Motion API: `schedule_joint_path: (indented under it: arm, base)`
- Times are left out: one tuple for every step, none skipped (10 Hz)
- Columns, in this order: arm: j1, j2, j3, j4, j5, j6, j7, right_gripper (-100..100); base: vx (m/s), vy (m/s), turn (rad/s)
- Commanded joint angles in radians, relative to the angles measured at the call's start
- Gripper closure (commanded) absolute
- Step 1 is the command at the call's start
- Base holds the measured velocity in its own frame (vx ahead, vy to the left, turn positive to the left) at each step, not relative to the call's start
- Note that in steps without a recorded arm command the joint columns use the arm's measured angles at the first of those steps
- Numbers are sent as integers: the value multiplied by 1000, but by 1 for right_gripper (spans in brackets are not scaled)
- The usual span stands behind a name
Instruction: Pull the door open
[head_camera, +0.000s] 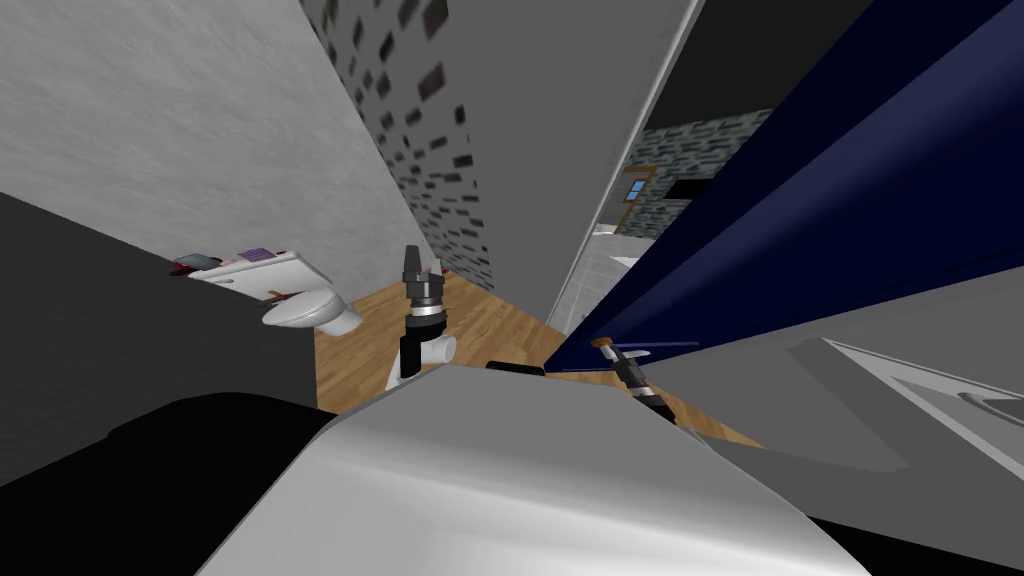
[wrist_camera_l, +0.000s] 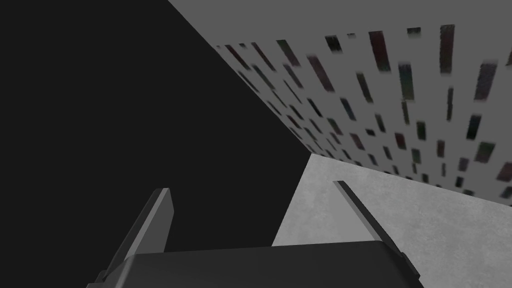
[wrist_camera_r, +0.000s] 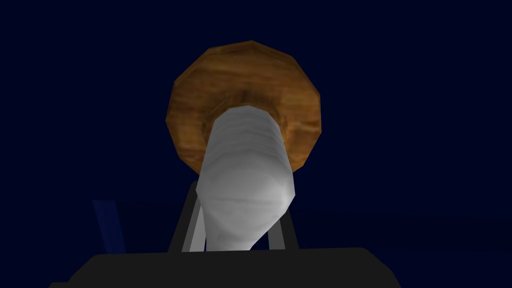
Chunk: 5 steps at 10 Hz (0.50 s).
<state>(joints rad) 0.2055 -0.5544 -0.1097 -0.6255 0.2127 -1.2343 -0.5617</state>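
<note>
"Jaws on the right arm: how do they stand?"

"Your right gripper (wrist_camera_r: 237, 205) is pinching the white lever handle (wrist_camera_r: 245, 165). Both fingers (wrist_camera_r: 186, 220) press its sides, low in the middle of the right wrist view. Behind the lever sits a round brown plate (wrist_camera_r: 245, 70), flat against the dark blue door (wrist_camera_r: 410, 100)."

"And where is the door?"

"In the head view you'll see it as a navy slab running from the lower middle to the upper right, with the right gripper at its lower end. Left of its edge stands a pale grey frame (head_camera: 625, 180), and a tiled wall (head_camera: 690, 150) shows through the gap between them."

"Left arm?"

"Your left gripper (head_camera: 411, 258) points upward at centre frame, over the wooden floor (head_camera: 490, 325) and right of the toilet (head_camera: 310, 310) — fingers spread wide."
</note>
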Motion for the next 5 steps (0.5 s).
schedule_joint_path:
  arm:
    - [-1,-3,-2,9,2,-10,-1,100]
    - [-2,-4,-3,13,4,-15,-1,100]
    - [-2,-6,-5,19,5,-21,-2,100]
    - [-3,-7,-6,24,6,-27,-2,100]
    - [-4,-9,-8,30,8,-34,-3,100]
  base:
    - [-147,-48,180]
    - [-231,-102,228]
    - [-245,-79,168]
    - [-213,-78,134]
    - [-188,-80,154]
